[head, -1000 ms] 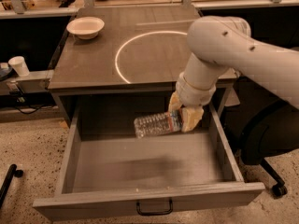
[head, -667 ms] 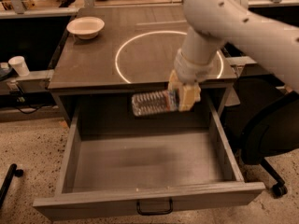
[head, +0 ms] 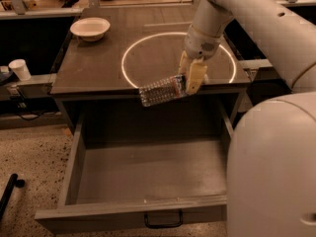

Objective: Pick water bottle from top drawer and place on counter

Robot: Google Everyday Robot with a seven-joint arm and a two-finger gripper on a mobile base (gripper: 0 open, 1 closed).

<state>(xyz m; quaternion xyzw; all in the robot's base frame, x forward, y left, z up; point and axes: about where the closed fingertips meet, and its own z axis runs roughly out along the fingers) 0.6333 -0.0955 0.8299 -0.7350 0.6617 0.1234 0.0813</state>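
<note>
My gripper (head: pixel 189 78) is shut on the water bottle (head: pixel 159 91), a clear ribbed bottle held on its side by its neck end. The bottle hangs in the air at the front edge of the counter (head: pixel 94 68), its base pointing left, above the back of the drawer. The top drawer (head: pixel 143 174) is pulled wide open below, with its black handle (head: pixel 163 220) at the front. I see nothing in the drawer. The counter carries a large white circle (head: pixel 129 58), and the gripper is over the circle's front rim.
A white bowl (head: pixel 90 27) sits at the counter's back left corner. A white paper cup (head: pixel 19 69) stands on a ledge to the left. My arm's white body (head: pixel 276 172) fills the lower right. Speckled floor lies at the lower left.
The gripper has lifted the bottle up out of the drawer to the level of the counter's front edge. The arm has risen and moved back towards the counter.
</note>
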